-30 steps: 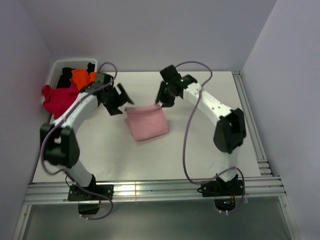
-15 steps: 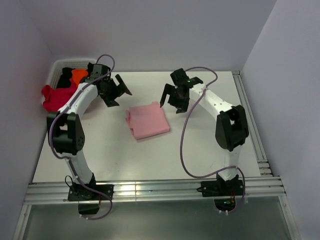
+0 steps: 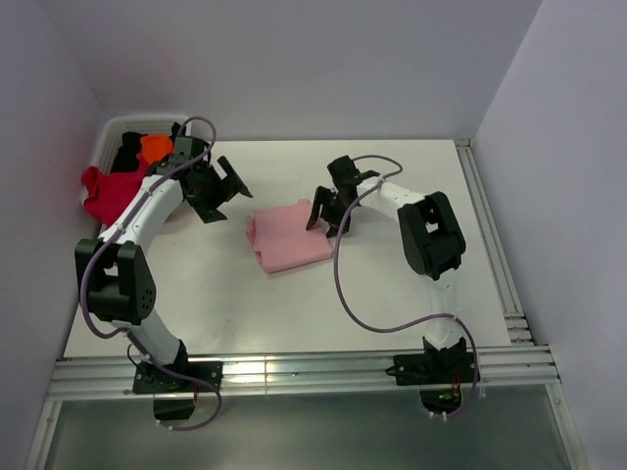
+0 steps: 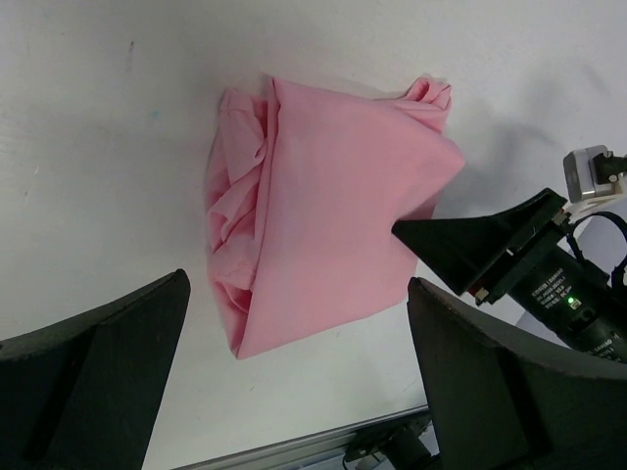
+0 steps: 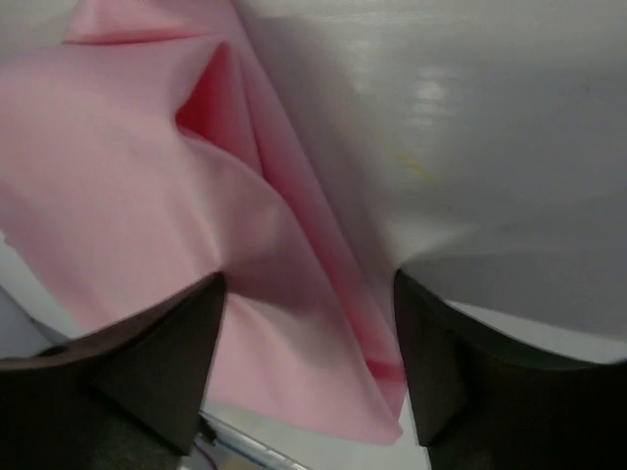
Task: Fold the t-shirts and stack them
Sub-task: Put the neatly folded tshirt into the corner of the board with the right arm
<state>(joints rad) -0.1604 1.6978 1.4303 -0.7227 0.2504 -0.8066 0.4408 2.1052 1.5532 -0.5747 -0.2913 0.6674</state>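
Basket (image 3: 106, 137): a white basket at the far left corner of the counter (image 3: 392, 284), against the wall.

Crimson t-shirt (image 3: 108, 193): crumpled and hanging over the basket's near left side, spilling outward.

Black t-shirt (image 3: 127, 155): bunched inside the basket, toward its left.

Orange t-shirt (image 3: 155, 149): a loose heap in the basket, just right of the black one and above the crimson one.

Left gripper (image 3: 223, 186): spread wide with nothing held. It sits above the counter just right of the basket and up-left of the pink t-shirt, apart from the cloth. Its wrist view looks down on the whole pink t-shirt between the two dark fingers (image 4: 93, 382).

Pink t-shirt (image 3: 287, 236): lies on the counter near the middle, between the two grippers. It is folded into a rough rectangle. The top layer is smooth, the left edge shows bunched, wrinkled folds, and the far right corner is slightly puckered.

Right gripper (image 3: 328, 217): fingers wide apart and closing, with nothing held yet, lowered at the right edge of the pink t-shirt. In its wrist view the pink cloth fills the space between and beyond the fingers. From the left wrist view one fingertip meets the shirt's right edge, but whether it truly touches cannot be told.
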